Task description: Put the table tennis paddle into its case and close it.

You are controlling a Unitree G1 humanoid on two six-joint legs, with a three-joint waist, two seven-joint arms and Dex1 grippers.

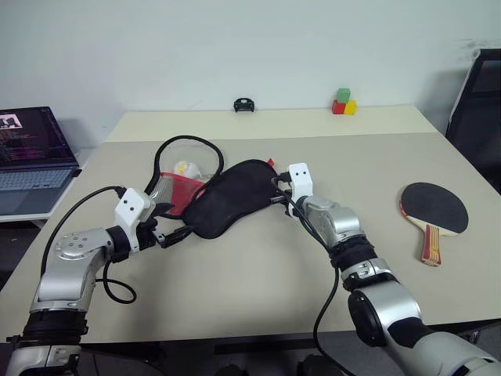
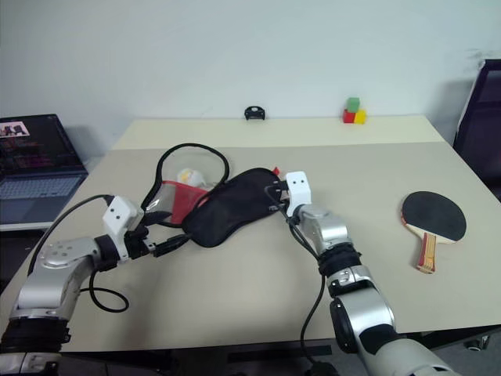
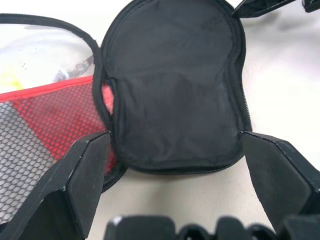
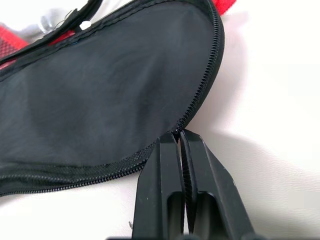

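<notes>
The right claw (image 4: 181, 137) is pinched shut on the zip edge of the case (image 1: 227, 196) — its wrist view shows the teeth between the fingers. The left claw (image 3: 175, 150) gapes wide at the case's near end, forearm low. The table tennis paddle (image 1: 433, 210) lies well apart on the desk (image 1: 258, 274).

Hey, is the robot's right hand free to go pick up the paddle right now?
Probably not yet. The right hand is shut on the zipper edge of the case. The paddle lies apart on bare table to its right, so the way looks free once it lets go.
</notes>
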